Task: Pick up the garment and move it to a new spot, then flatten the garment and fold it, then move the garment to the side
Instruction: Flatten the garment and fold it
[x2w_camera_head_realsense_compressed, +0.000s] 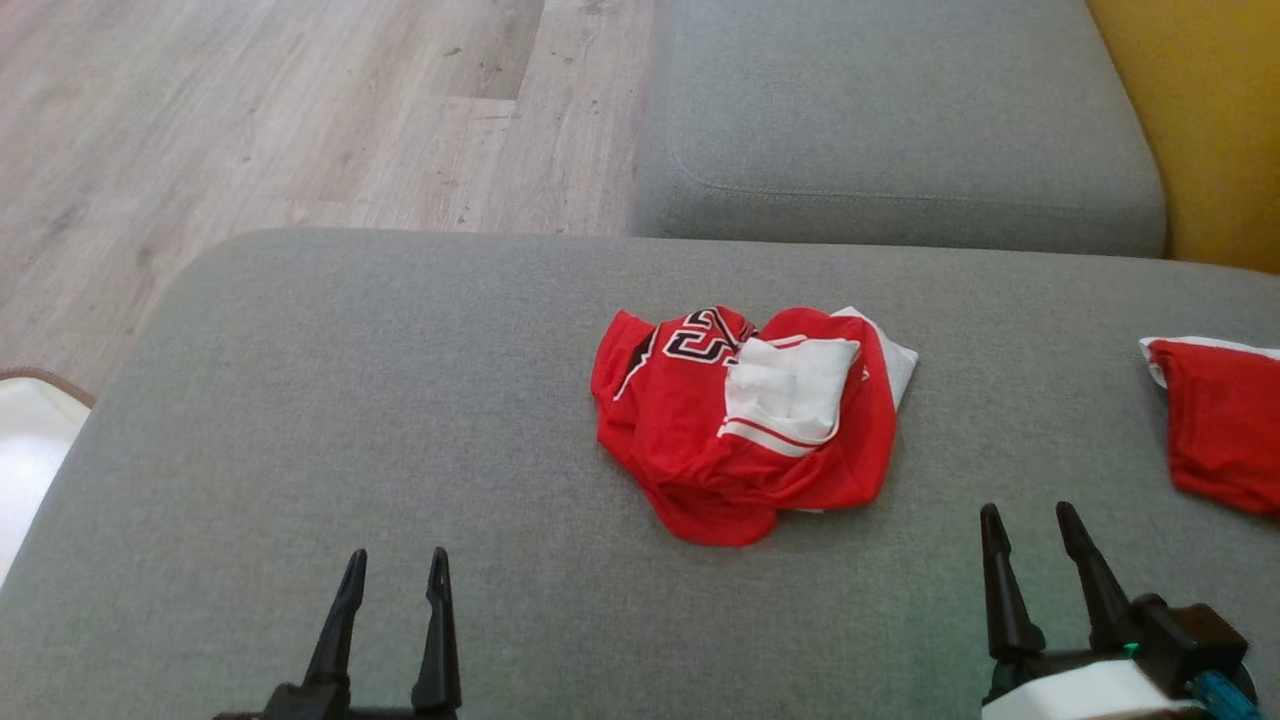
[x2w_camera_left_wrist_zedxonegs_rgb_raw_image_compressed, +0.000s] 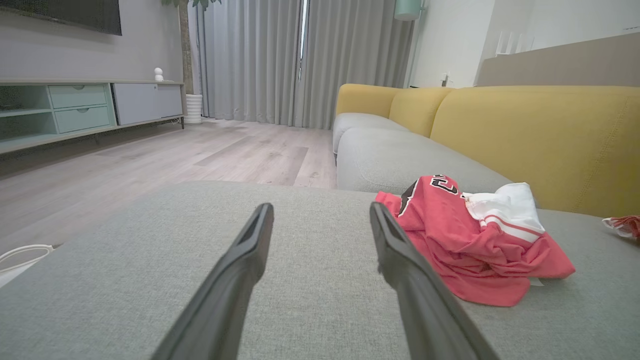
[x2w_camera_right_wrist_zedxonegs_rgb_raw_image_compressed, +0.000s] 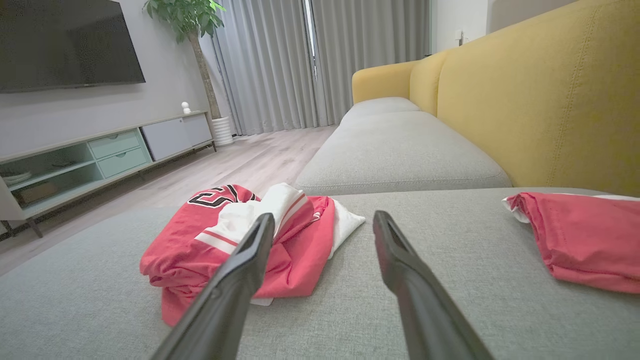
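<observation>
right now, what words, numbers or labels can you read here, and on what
Red garment, crumpled on the grey cushion: black, white-edged numerals, folded over and partly hidden, not readable whole.
Second red garment: no text showing.
Nothing else legible.

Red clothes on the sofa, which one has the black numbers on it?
The crumpled red garment in the middle of the grey cushion; black numbers show near its top. The other red garment, at the right edge, shows none.
</observation>
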